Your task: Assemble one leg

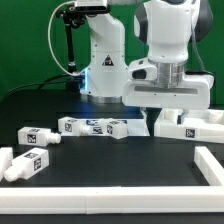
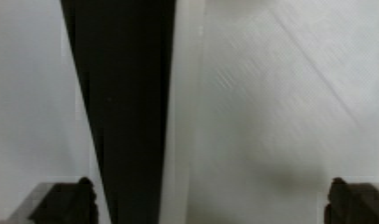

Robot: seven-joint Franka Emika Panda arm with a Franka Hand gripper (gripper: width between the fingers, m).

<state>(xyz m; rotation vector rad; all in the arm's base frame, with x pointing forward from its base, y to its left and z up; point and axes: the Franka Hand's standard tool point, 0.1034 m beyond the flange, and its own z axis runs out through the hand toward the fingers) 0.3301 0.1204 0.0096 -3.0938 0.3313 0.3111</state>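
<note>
Several white legs with black-and-white tags lie on the black table at the exterior view's left. One (image 1: 35, 137) lies left of two (image 1: 75, 126) (image 1: 110, 128) that lie end to end, and one (image 1: 20, 165) lies nearest the front. My gripper (image 1: 168, 110) is down at the left end of the large flat white panel (image 1: 190, 126), away from the legs. In the wrist view the gripper (image 2: 214, 205) is open. Its fingertips (image 2: 70, 205) are wide apart, with a white surface (image 2: 275, 110) and a dark gap (image 2: 129, 100) close below. No leg shows there.
A white rail (image 1: 100, 205) runs along the table's front and turns up the exterior view's right side (image 1: 212, 160). The arm's white base (image 1: 100, 70) stands behind the legs. A black stand (image 1: 68, 45) is at the back left.
</note>
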